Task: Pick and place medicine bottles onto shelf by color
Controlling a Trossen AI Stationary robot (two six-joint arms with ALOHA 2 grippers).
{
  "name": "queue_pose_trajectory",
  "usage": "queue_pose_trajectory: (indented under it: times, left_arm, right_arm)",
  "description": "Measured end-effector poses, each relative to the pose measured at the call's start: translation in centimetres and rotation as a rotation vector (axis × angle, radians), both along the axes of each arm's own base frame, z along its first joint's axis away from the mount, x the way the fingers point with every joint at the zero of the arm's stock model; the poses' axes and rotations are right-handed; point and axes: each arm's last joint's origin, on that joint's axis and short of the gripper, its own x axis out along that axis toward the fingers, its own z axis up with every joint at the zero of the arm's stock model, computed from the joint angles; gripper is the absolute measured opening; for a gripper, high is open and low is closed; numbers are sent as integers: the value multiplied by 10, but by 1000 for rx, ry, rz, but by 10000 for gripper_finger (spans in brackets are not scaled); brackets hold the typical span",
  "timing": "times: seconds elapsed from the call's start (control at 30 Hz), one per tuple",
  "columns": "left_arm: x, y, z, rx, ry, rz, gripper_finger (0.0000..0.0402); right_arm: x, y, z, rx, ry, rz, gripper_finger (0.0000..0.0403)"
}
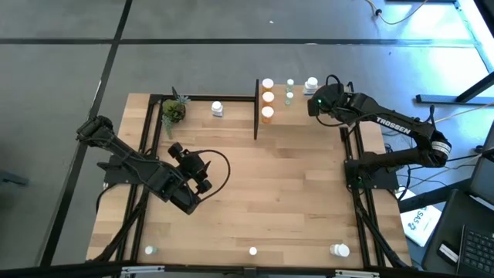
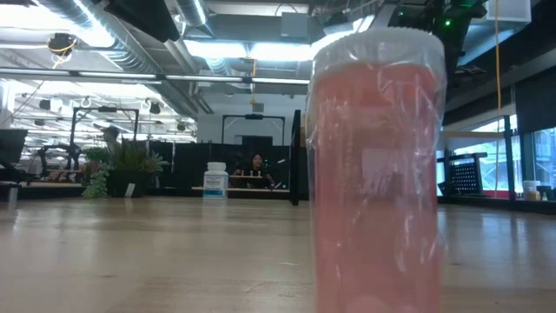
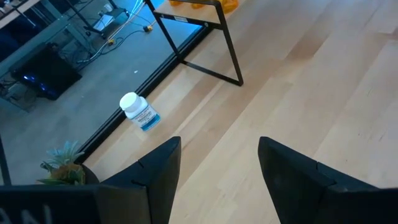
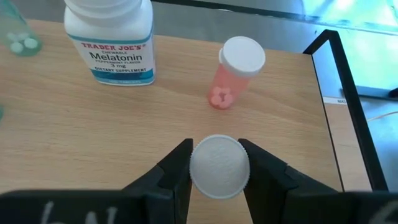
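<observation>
While left gripper (image 1: 202,179) waits agape, right gripper (image 4: 217,163) clasps bottle (image 4: 218,167)

white bottle (image 4: 109,40): "TRADER JOE'S Melatonin", likely "3 mg" | right arm (image 1: 394,123): "TROSSEN"

The shelf (image 1: 309,116) carries orange bottles (image 1: 267,97) and a white bottle (image 1: 311,83).

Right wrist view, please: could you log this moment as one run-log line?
right gripper: jaws shut on white-capped bottle | over shelf, near pink bottle | left gripper: jaws open, over table
</observation>
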Motion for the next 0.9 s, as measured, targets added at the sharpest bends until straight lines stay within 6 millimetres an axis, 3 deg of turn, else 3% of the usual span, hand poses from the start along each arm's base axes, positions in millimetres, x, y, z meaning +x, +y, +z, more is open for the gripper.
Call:
queue_pose_trajectory:
  times: [0.9]
  left_arm:
    - [0,0,0,0,-1,0,208]
  right_arm:
    - [-2,-2,0,-16,-8,-38,120]
